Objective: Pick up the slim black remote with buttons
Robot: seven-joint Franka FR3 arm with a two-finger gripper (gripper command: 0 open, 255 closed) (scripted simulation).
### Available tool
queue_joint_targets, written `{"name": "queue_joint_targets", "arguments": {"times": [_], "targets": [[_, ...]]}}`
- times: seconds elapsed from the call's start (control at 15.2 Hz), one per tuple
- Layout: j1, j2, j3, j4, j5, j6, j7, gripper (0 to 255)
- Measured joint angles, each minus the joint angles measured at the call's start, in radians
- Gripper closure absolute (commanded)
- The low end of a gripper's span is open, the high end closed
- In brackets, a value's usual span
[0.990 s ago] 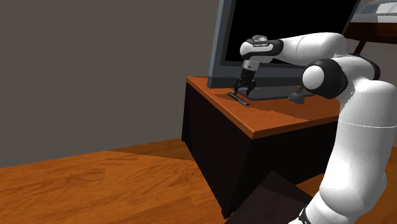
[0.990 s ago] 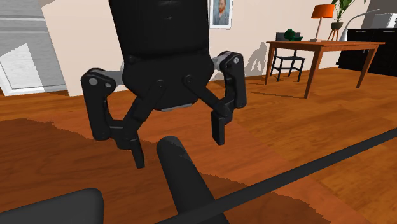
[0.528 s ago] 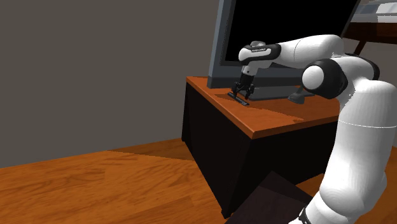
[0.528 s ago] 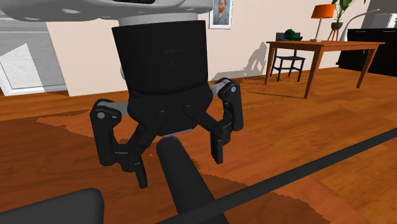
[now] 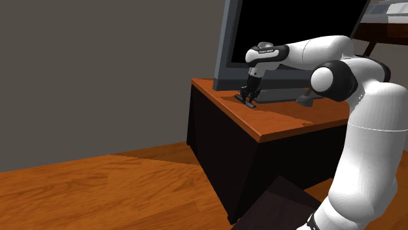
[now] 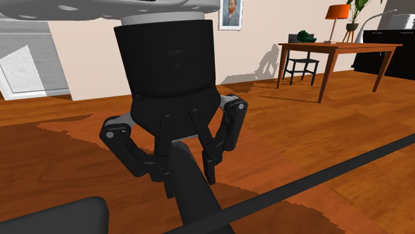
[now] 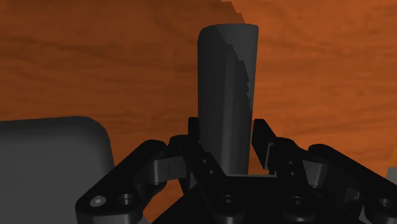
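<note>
A dark-sided cabinet (image 5: 219,147) with a reddish-brown wooden top (image 5: 288,121) is standing on a wood floor (image 5: 98,189). 3 things are resting on that top. A big flat screen (image 5: 288,19) is standing along the back. A slim dark remote (image 5: 246,100) is lying flat just in front of it. A dark grey slab with rounded corners (image 7: 51,159) is sitting beside the remote, apart from it.

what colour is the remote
The remote is plain dark grey, clearest in the wrist view.

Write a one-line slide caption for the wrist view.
Black gripper closing around the slim dark remote between its fingers, on the reddish-brown wooden top.
</note>
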Motion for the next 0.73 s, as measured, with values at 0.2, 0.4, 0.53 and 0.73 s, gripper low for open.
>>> {"name": "queue_joint_targets", "arguments": {"times": [0.2,0.4,0.53,0.73], "targets": [[0.0,0.001,0.001,0.006,0.0,-0.007,0.001,255],[0.0,0.0,0.001,0.038,-0.001,-0.042,0.006,255],[-0.002,-0.005,-0.001,0.057,-0.003,-0.066,0.007,255],[-0.007,0.005,-0.001,0.108,-0.001,-0.109,0.009,255]]}}
